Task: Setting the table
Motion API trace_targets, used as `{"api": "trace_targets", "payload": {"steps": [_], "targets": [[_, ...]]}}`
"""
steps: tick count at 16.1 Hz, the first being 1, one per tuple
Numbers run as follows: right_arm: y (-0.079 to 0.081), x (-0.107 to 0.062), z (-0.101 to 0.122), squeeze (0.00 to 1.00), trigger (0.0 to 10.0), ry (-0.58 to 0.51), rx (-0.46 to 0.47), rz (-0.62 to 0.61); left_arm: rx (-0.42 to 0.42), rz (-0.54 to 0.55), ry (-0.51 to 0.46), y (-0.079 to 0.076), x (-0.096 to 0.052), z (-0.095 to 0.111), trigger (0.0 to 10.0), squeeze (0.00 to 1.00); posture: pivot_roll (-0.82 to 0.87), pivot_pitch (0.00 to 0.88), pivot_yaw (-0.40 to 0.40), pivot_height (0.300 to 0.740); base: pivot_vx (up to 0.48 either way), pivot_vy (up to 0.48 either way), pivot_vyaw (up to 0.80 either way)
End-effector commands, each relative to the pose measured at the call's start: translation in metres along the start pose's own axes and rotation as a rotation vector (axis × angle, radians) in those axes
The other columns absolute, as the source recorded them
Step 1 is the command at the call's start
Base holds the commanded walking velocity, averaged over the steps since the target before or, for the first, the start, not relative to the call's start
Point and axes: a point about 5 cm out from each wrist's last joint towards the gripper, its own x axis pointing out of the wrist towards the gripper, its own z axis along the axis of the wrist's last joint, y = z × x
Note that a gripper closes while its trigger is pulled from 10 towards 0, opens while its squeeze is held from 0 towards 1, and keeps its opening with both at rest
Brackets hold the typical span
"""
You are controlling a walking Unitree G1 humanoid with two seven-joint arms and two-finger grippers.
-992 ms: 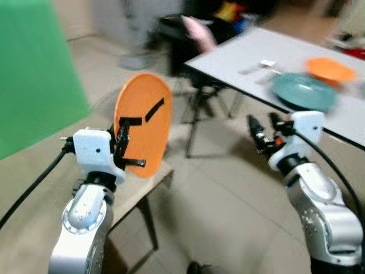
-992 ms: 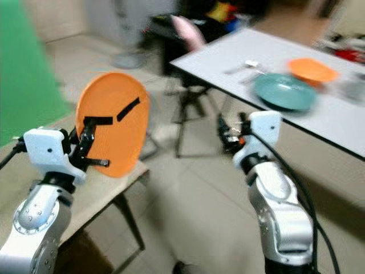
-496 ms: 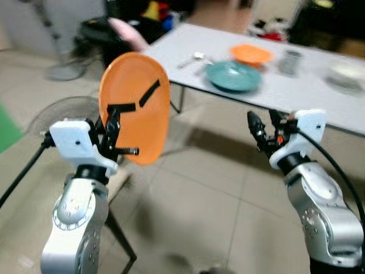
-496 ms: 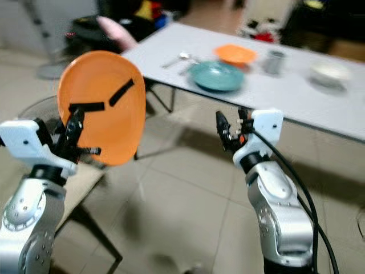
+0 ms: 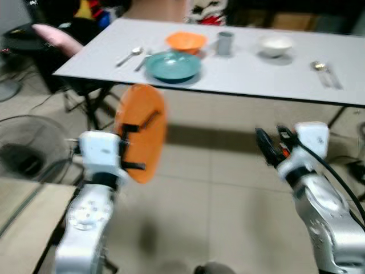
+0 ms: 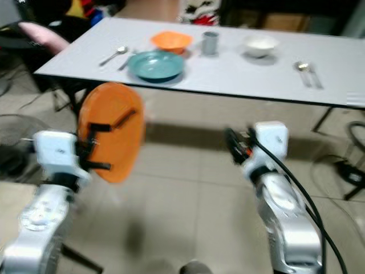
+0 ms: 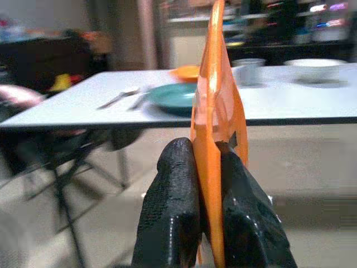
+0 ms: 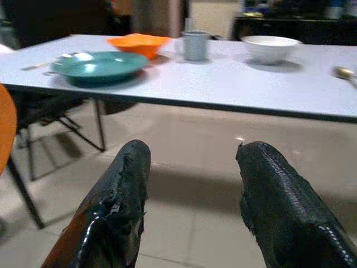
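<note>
Left wrist view: the left tool (image 7: pixel 209 167) clamps the rim of a round orange plastic plate (image 7: pixel 217 106), held upright on edge above the tiled floor (image 5: pixel 228 194), short of the long grey surface (image 5: pixel 256 74). The right tool (image 8: pixel 192 167) hangs wide open, empty. A teal plate (image 5: pixel 173 65) sits at the surface's near edge, an orange bowl (image 5: pixel 186 40), grey cup (image 5: pixel 225 42) and white bowl (image 5: pixel 274 45) farther back
</note>
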Motion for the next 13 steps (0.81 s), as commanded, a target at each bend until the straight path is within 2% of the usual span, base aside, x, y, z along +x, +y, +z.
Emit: {"api": "trace_targets", "payload": {"steps": [1, 5, 7, 13], "targets": [[0.005, 0.001, 0.0, 0.0, 10.0, -0.012, 0.007, 0.022, 0.037, 0.011, -0.059, 0.004, 0.0, 0.009, 10.0, 0.0, -0.13, 0.0, 0.017, 0.74, 0.0, 0.0, 0.0], [0.004, -0.001, -0.004, 0.0, 10.0, 0.003, -0.013, 0.025, 0.06, -0.04, -0.043, -0.005, 0.001, 0.005, 10.0, 0.0, -0.14, 0.0, 0.025, 0.74, 0.346, 0.0, 0.0], [0.001, -0.001, -0.007, 0.0, 10.0, 0.014, 0.012, -0.001, 0.057, -0.055, -0.041, -0.007, 0.002, 0.004, 10.0, 0.0, -0.14, 0.0, 0.029, 0.74, 0.411, 0.0, -0.68], [-0.002, -0.002, -0.01, 0.0, 10.0, 0.015, 0.01, -0.017, 0.061, -0.075, -0.049, -0.009, 0.005, 0.003, 10.0, 0.0, -0.14, 0.0, 0.032, 0.74, 0.427, 0.0, -0.8]]}}
